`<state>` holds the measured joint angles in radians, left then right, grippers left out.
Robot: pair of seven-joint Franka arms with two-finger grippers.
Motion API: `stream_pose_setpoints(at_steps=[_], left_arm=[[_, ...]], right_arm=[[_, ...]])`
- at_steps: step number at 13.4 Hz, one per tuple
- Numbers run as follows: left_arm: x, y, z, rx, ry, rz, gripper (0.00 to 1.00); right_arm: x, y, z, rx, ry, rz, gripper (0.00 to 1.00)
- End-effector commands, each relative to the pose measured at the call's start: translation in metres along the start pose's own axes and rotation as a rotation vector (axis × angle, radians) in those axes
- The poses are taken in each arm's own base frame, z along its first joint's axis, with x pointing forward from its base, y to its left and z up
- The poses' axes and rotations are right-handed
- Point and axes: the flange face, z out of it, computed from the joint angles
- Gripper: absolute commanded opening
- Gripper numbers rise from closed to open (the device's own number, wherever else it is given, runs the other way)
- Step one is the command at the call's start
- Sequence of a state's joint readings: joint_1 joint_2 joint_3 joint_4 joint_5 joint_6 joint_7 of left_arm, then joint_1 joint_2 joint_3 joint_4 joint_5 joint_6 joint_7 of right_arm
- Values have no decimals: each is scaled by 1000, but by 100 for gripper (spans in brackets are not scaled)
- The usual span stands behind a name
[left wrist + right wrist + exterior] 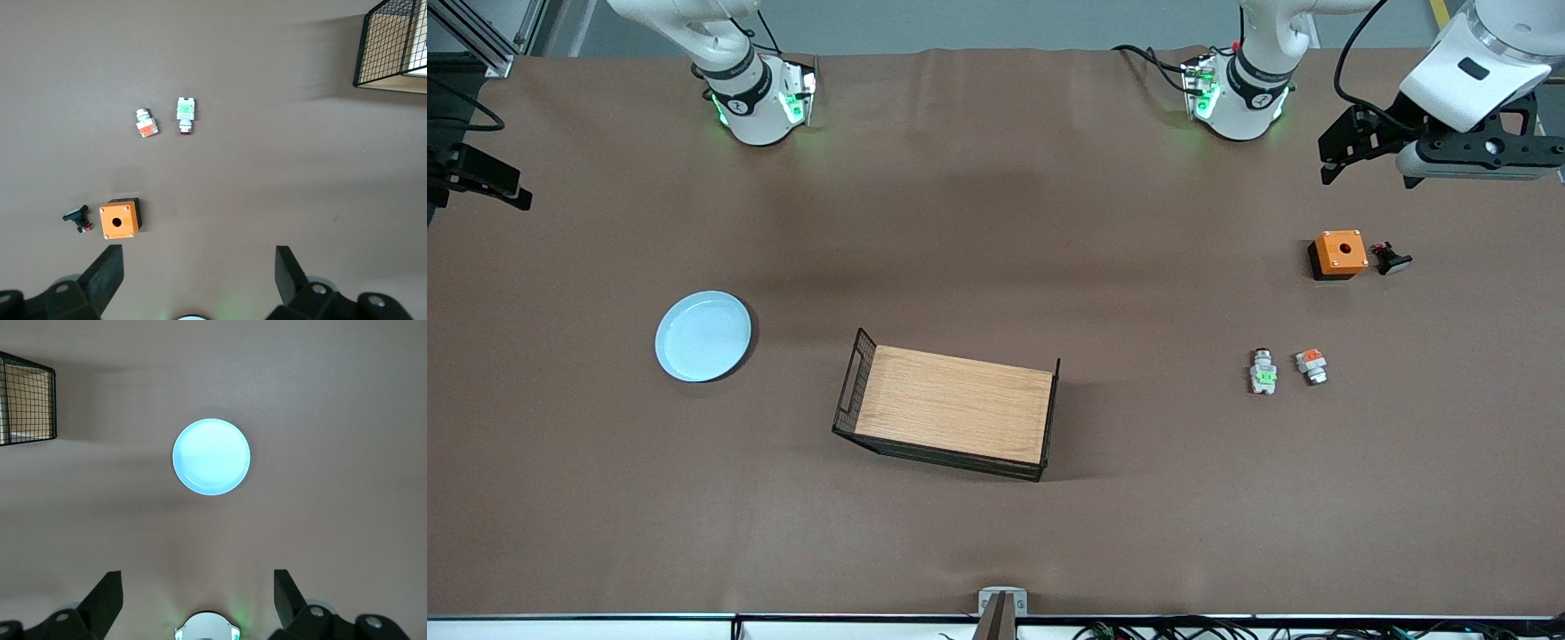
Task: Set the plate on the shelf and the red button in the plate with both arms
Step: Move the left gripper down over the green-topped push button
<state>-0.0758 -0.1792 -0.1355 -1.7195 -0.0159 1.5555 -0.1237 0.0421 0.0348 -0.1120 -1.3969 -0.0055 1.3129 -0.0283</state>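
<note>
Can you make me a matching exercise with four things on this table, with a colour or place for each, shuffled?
Things:
1. plate
2. red button
3. box with a hole
4. wire tray

Descriptions:
A. orange, nearest the left tool
B. pale blue, toward the right arm's end
C. black mesh sides, wooden floor, mid-table
D. silver-grey with a green block

Pairs: 1-B, 2-D, 3-A, 4-C
</note>
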Motion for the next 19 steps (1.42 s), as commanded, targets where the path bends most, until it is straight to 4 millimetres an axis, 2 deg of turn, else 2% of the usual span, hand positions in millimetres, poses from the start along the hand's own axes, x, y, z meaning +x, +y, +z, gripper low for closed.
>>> stream_pose_setpoints(at_steps=[1,4,8,10,12,13,15,17,19], left_arm=[[0,3,0,-13,6,-3,100],[4,1,5,-15,-5,-3,100],[31,3,46,-16,-47,16,100],[40,2,83,-13,-48,15,100],[43,-1,136,-11,-22,10,100],[42,-12,165,-5,8,8,100],[44,-47,210,-7,13,52,100],[53,-80,241,-21,-15,76,100],[61,-87,267,-34,-19,62,100]], right_arm=[[0,0,-6,-7,7,17,100],[0,-1,-6,-3,7,16,100],[0,-2,-6,4,7,15,100],[1,-3,-4,7,4,13,100],[2,-1,-4,10,4,15,100],[3,-2,-2,11,1,15,100],[9,-4,7,17,-17,12,100],[25,-5,29,32,-61,12,100],[37,-3,48,92,-95,6,100]])
